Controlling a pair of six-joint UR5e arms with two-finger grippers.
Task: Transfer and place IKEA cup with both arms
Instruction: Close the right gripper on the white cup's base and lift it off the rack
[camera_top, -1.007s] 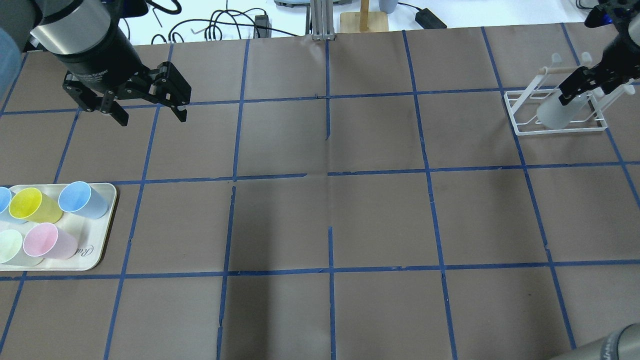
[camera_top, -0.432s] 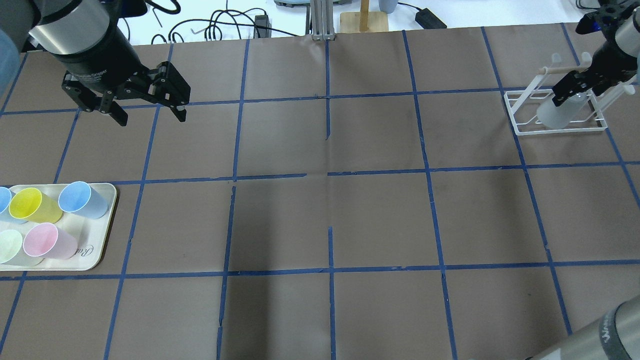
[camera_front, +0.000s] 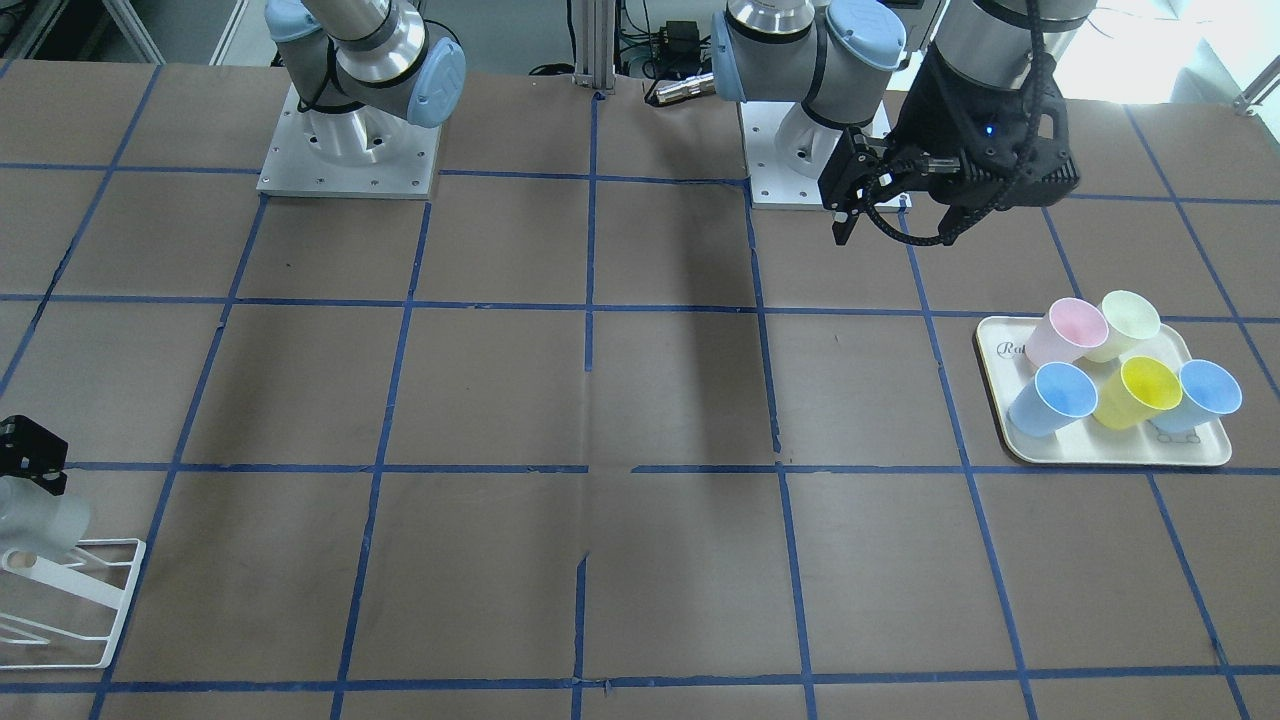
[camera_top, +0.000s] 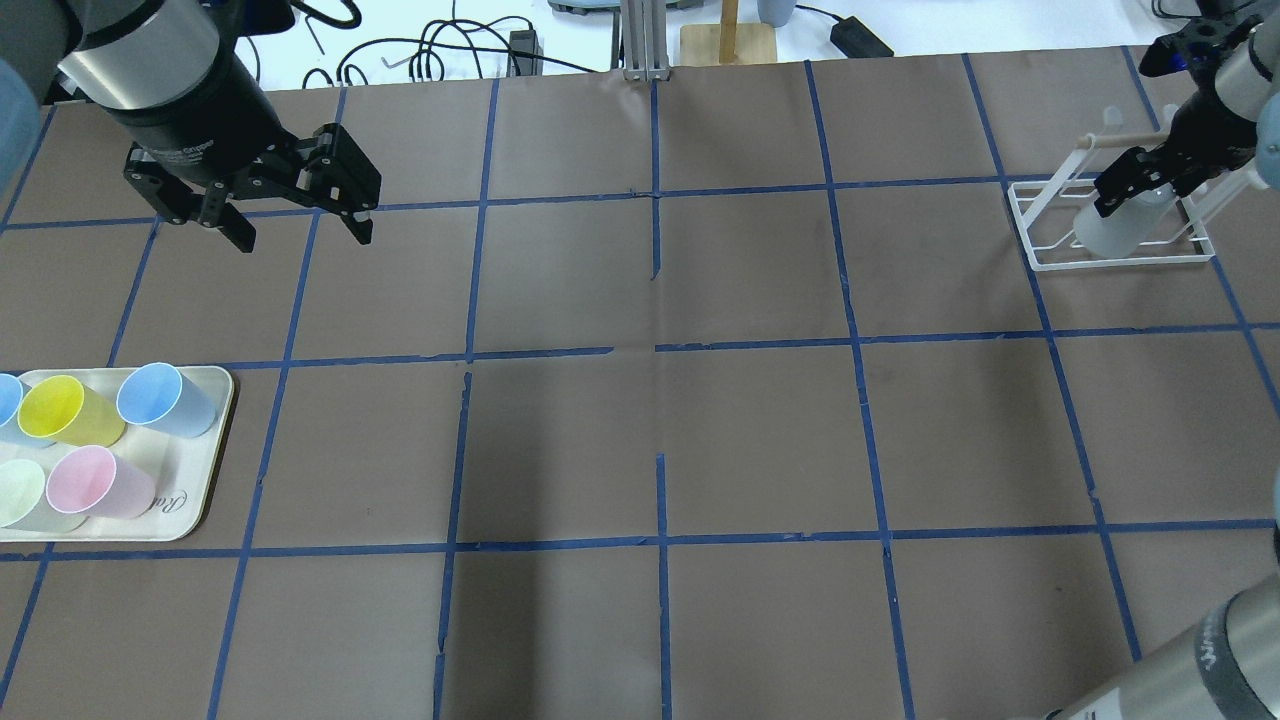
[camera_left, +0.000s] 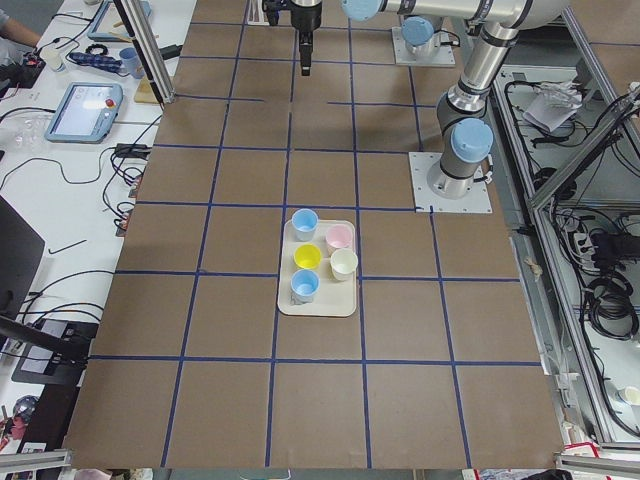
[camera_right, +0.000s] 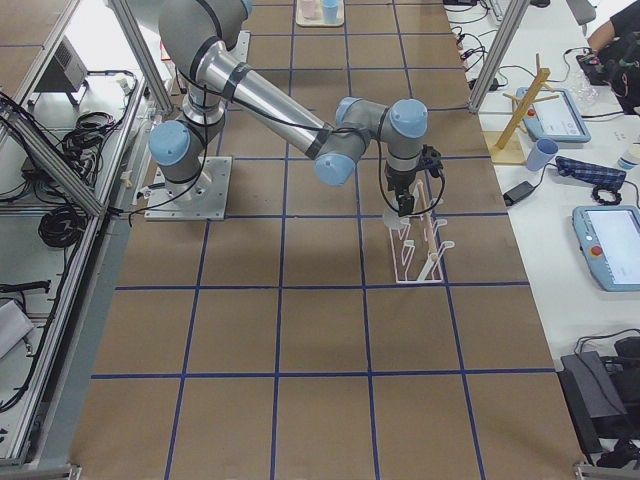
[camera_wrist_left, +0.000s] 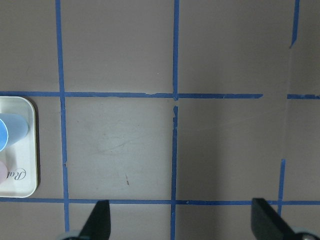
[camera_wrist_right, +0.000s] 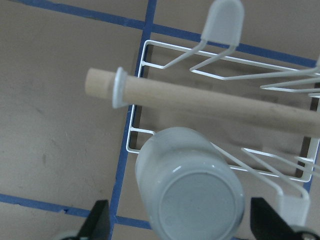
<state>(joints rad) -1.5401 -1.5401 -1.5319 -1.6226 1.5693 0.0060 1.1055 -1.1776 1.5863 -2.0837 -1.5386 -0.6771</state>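
Observation:
The light-grey IKEA cup (camera_top: 1112, 232) sits upside down on the white wire rack (camera_top: 1040, 255) at the far right of the table. In the right wrist view its base (camera_wrist_right: 192, 197) faces the camera, below the rack's wooden bar (camera_wrist_right: 210, 102). My right gripper (camera_top: 1135, 195) is open, with a finger on each side of the cup's base and a gap to both (camera_wrist_right: 182, 220). The cup also shows at the front view's left edge (camera_front: 40, 520). My left gripper (camera_top: 303, 235) is open and empty, hovering above bare table at the far left (camera_wrist_left: 182, 222).
A cream tray (camera_top: 195, 505) with several coloured cups lies at the near left, also in the front view (camera_front: 1110, 455). A wooden stand (camera_top: 728, 40) and cables lie beyond the far edge. Brown paper with blue tape lines covers the table.
My right wrist has lowered over the rack, and its fingers have shifted slightly left over the cup. The cup stays on the rack. The left arm has not moved.

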